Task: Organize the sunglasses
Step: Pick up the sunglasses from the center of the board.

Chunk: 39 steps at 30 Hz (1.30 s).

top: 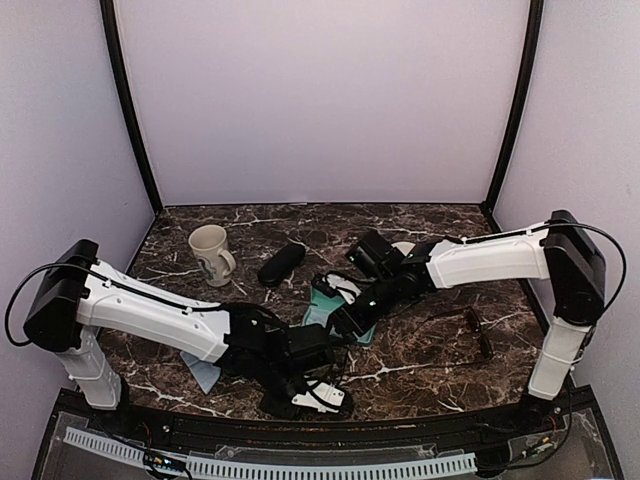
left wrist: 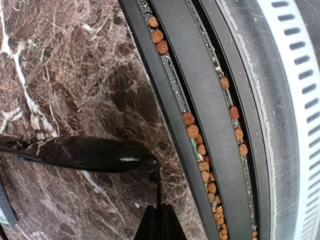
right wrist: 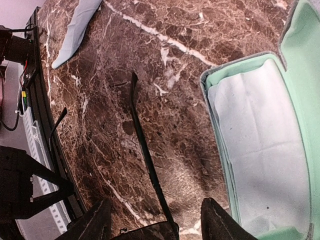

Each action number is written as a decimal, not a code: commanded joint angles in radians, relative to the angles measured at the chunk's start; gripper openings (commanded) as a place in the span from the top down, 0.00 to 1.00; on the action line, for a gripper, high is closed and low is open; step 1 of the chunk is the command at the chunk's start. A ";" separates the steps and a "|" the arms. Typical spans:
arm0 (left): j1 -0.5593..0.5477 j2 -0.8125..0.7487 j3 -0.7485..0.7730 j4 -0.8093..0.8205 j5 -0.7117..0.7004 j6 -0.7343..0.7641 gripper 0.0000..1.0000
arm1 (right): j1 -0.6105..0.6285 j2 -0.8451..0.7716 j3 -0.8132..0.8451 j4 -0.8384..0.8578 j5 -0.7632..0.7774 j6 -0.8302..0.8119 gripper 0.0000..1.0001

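Centrally on the table point(top: 430, 360), the open case point(right wrist: 260, 150), half hidden overhead by the right gripper point(top: 342, 324), holds a white cloth point(right wrist: 255, 125). Sunglasses point(right wrist: 145, 145), thin and dark, sit beside it: lens between the spread right fingers point(right wrist: 217, 222), cut off, grip unclear. Left gripper point(left wrist: 160, 222) clamps a pair point(left wrist: 90, 152) at the near edge.

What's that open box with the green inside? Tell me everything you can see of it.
It is an open glasses case, oblong with rounded corners, lying open on the dark marble table. Its outer edge looks grey and its lining a soft mint green. A white cloth lies in one half, and no glasses are in the part shown. The open right claw hangs beside it; whether they touch cannot be told.
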 commanded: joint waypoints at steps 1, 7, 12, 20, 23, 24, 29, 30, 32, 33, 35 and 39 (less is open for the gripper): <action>-0.024 -0.080 -0.009 -0.034 -0.077 0.053 1.00 | -0.007 0.028 0.022 -0.031 -0.039 -0.025 0.38; -0.045 -0.126 -0.042 -0.007 -0.147 0.092 1.00 | -0.030 0.000 0.009 -0.014 -0.135 -0.025 0.39; -0.048 -0.146 -0.067 0.014 -0.193 0.133 1.00 | -0.062 -0.017 -0.022 0.035 -0.250 -0.015 0.49; -0.052 -0.142 -0.076 0.033 -0.235 0.155 1.00 | -0.106 -0.025 -0.063 0.078 -0.345 0.004 0.65; -0.054 -0.145 -0.082 0.042 -0.249 0.164 1.00 | -0.111 -0.019 -0.071 0.090 -0.366 0.010 0.72; -0.056 -0.147 -0.084 0.046 -0.252 0.168 1.00 | -0.113 -0.016 -0.076 0.099 -0.377 0.015 0.73; -0.062 -0.146 -0.092 0.056 -0.263 0.173 1.00 | -0.122 -0.014 -0.082 0.124 -0.395 0.036 0.73; -0.063 -0.149 -0.094 0.060 -0.265 0.172 1.00 | -0.125 -0.014 -0.084 0.127 -0.400 0.039 0.73; -0.064 -0.152 -0.101 0.066 -0.266 0.171 1.00 | -0.129 -0.012 -0.083 0.130 -0.407 0.042 0.75; -0.065 -0.152 -0.103 0.067 -0.266 0.171 1.00 | -0.130 -0.013 -0.084 0.130 -0.408 0.043 0.77; -0.064 -0.152 -0.106 0.069 -0.268 0.167 1.00 | -0.132 -0.010 -0.082 0.131 -0.413 0.045 0.80; -0.066 -0.153 -0.116 0.076 -0.272 0.168 1.00 | -0.138 -0.003 -0.081 0.130 -0.415 0.050 0.88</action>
